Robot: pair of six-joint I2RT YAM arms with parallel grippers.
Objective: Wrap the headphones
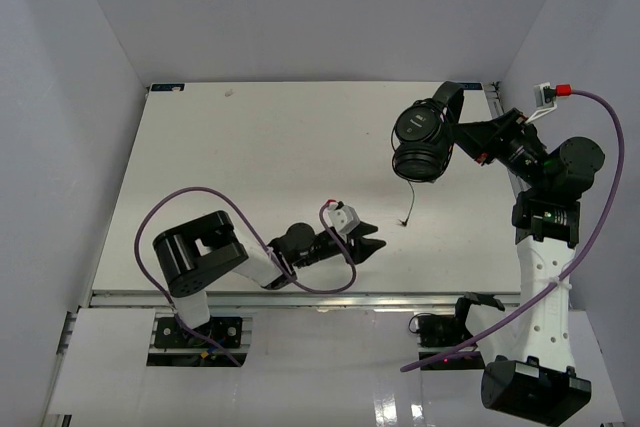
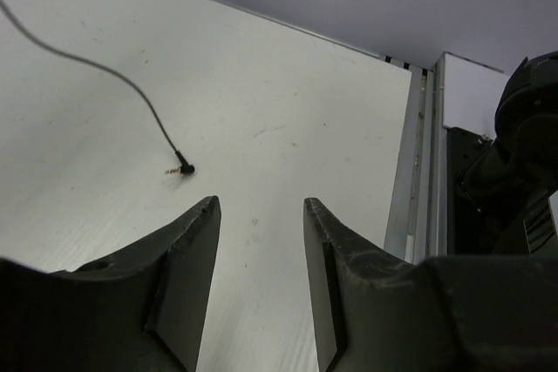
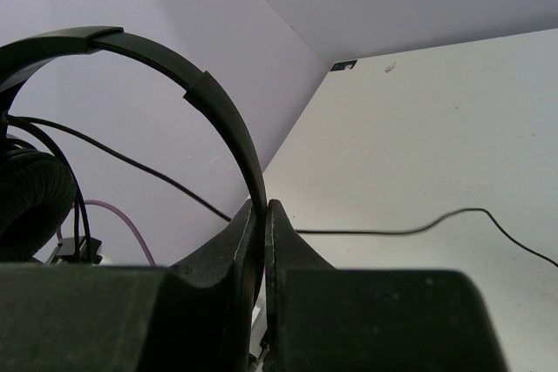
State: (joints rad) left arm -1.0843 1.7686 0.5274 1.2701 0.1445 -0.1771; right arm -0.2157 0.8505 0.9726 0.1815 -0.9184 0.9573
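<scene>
Headphones (image 1: pixel 428 147) hang at the far right of the table (image 1: pixel 240 167), held by your right gripper (image 1: pixel 466 137). Its claw is pressed together on the thin headband (image 3: pixel 228 124), and the earcups (image 1: pixel 418 127) sit stacked to the left of the grip. Your left gripper (image 1: pixel 371 245) is near the middle of the near edge. Its claw is spread with nothing in it and points right, toward the loose end of the cord (image 2: pixel 131 84). The cord drops from the earcups to the table and ends in a plug (image 2: pixel 184 167), which lies flat on the surface, ahead and to the left of the left fingertips in the wrist view.

The step in hand looks like the reach for the cord's free end. Some cord crosses inside the headband arch in the right wrist view, but you cannot tell how many turns, if any, are made.

Next, you would bring the left claw forward and down onto the cord just behind the plug. The cord is thin and lies flat, so the fingertips must close low and squarely. Keep the right arm steady.

Count: one pair of headphones, two earcups, one cord, one plug, two grippers.
</scene>
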